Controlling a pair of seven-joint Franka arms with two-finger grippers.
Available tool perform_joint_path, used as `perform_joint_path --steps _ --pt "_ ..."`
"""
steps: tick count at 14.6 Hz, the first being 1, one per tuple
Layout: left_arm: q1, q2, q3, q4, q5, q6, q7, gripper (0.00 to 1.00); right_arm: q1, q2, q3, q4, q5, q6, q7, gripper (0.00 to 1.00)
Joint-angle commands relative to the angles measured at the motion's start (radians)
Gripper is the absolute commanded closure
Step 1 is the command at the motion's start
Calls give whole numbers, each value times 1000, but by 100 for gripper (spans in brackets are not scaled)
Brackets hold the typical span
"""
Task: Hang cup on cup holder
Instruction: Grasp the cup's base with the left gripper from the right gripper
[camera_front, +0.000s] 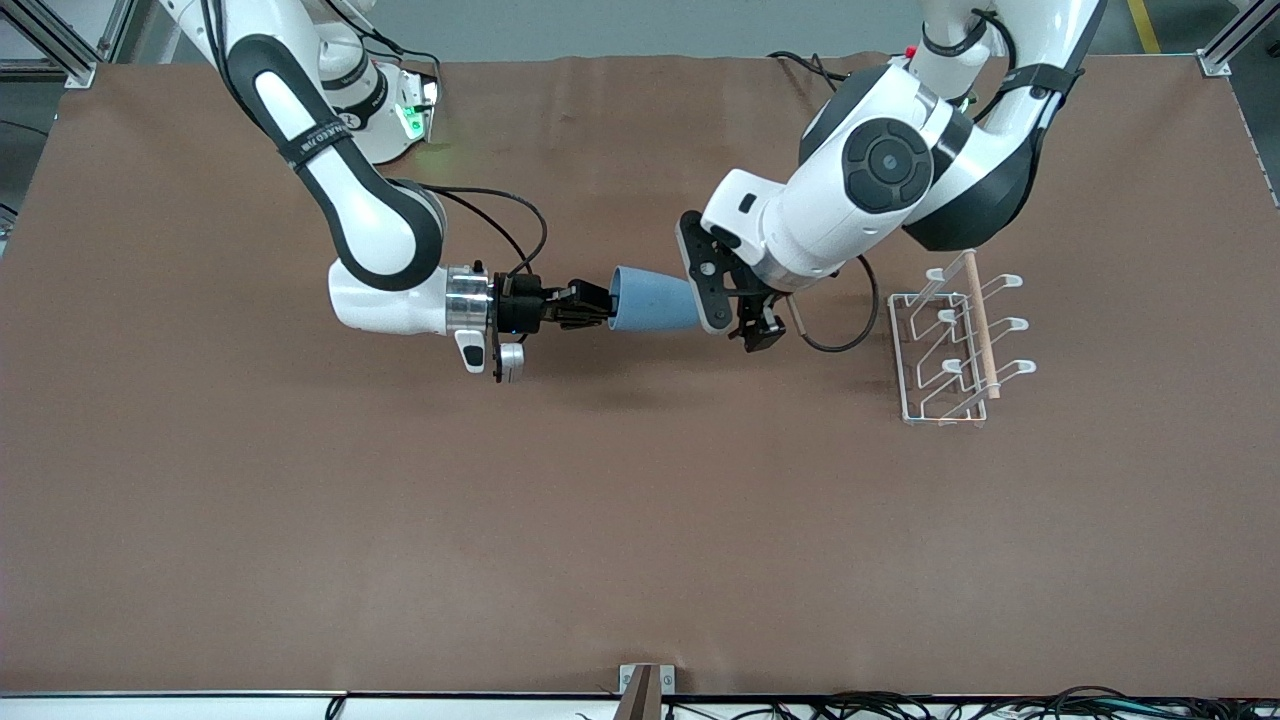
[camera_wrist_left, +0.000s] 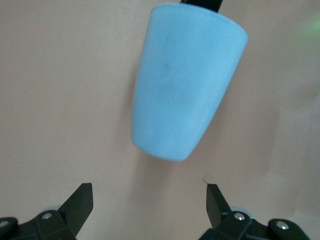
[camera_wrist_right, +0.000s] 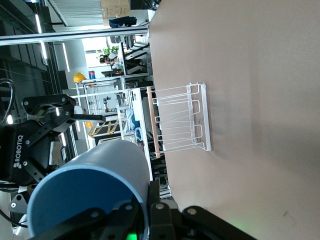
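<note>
While right end effector (camera_front: 590, 303) grips cup (camera_front: 650, 300), left end effector (camera_front: 752, 330) spread

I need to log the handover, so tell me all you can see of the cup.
The cup is a plain light-blue matte tumbler, tapered, without a handle. It is held on its side above the table, the right tool clamping its rim, one finger inside. Its closed base points at the open left tool, which is not touching it.

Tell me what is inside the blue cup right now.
One finger of the right gripper reaches into the cup mouth, pinching its rim; the cup is held sideways in the air. The rest of the interior looks empty, though its bottom is not visible.
</note>
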Motion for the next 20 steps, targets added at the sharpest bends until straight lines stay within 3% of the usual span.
perform_joint_path --steps 1,11,17,18,20 --pt "-29 49 1 52 -8 16 47 0 -5 -9 10 -8 36 6 -24 100" --pt "-92 84 1 55 -8 46 124 0 -5 -9 12 -10 38 8 -24 100" --pt "-126 86 1 55 9 150 123 0 -5 -9 15 -10 38 9 -24 100" --pt "-124 84 1 54 9 151 118 5 -5 -9 15 -10 38 9 -24 100" --pt "-121 83 1 48 9 149 119 26 -5 -9 15 -10 38 9 -24 100"
